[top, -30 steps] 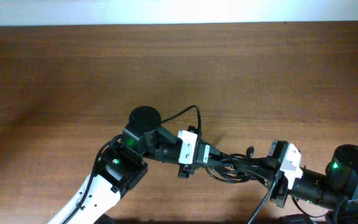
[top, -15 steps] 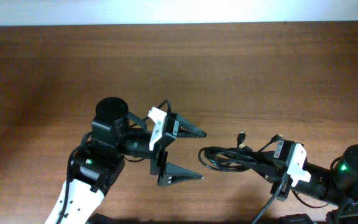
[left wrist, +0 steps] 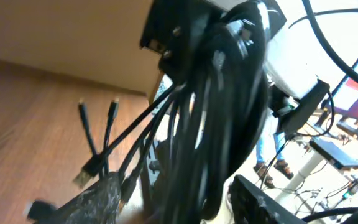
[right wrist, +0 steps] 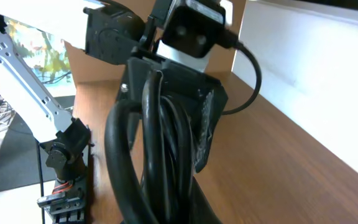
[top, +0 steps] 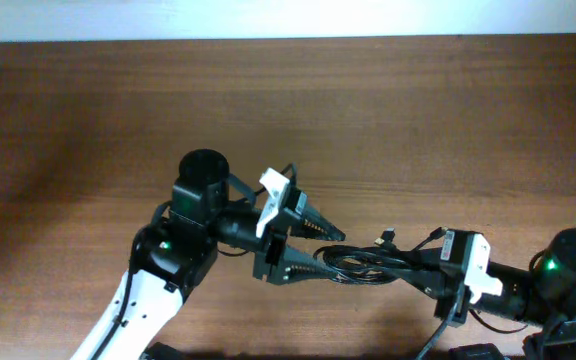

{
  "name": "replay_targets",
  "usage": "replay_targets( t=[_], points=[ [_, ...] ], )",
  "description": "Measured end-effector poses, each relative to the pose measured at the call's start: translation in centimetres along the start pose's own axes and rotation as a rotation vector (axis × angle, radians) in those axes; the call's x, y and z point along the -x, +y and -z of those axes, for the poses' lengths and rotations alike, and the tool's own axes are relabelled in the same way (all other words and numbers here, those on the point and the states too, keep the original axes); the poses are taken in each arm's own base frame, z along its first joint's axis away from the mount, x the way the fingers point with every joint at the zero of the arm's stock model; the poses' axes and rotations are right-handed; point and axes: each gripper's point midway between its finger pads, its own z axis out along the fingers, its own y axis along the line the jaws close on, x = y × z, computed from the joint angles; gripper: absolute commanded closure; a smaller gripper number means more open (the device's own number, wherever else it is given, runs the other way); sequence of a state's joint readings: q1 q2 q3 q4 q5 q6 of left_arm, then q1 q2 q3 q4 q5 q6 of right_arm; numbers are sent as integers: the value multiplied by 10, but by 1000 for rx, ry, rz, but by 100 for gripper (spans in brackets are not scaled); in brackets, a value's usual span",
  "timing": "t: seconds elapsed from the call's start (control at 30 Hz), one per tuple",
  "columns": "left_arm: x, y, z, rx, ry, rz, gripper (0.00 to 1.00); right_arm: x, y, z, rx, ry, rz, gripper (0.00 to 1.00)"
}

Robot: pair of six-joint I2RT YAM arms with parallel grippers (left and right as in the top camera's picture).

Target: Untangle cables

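Observation:
The cables (top: 368, 265) form one black bundle held up above the table, right of centre, with two plug ends (top: 388, 238) sticking up out of it. My right gripper (top: 415, 266) is shut on the bundle's right end, and the cords (right wrist: 160, 155) run straight into its jaws. My left gripper (top: 330, 253) is open with one finger on each side of the bundle's left end. In the left wrist view the bundle (left wrist: 229, 124) hangs between the fingers (left wrist: 98, 199), and light shows between it and the right-hand finger.
The brown wooden table (top: 418, 110) stretches away behind both arms. Thick black cords run along each arm. A white wall edge (top: 288, 18) lines the far side.
My left gripper let go, swung back left with jaws wide, then returned right with narrower jaws around the bundle's left end. The right gripper kept its hold and rose slightly.

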State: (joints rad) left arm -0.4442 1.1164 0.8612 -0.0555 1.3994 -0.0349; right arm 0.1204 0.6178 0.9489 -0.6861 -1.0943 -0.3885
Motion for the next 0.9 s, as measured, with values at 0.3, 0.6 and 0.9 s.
replay_targets(
  t=[0.3, 0.6, 0.9],
  points=[
    [4, -10, -8, -49, 1, -54, 51, -7, -10, -5, -2, 23, -39, 96],
    [3, -22, -5, -124, 5, -59, 74, -4, -8, -5, 12, 10, -26, 96],
    [5, -18, 6, -115, -7, -49, 88, -7, -18, -5, -44, 31, -21, 96]
  ],
)
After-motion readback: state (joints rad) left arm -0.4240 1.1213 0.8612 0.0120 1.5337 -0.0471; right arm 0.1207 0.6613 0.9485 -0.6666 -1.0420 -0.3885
